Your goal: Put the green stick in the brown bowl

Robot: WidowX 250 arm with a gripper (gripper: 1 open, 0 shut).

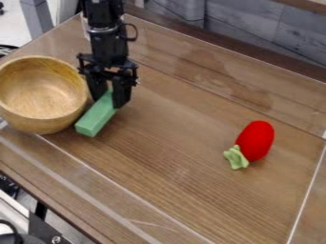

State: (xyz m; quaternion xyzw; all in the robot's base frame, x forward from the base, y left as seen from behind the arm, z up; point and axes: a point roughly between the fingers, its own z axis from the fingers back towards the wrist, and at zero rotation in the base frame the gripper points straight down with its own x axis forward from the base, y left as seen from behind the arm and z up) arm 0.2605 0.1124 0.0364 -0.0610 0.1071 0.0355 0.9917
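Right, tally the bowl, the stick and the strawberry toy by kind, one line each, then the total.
Brown bowl: 1
Green stick: 1
Red strawberry toy: 1
Total: 3

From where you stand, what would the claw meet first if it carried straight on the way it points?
Probably the green stick right under the claw, then the tabletop; depth is unclear here.
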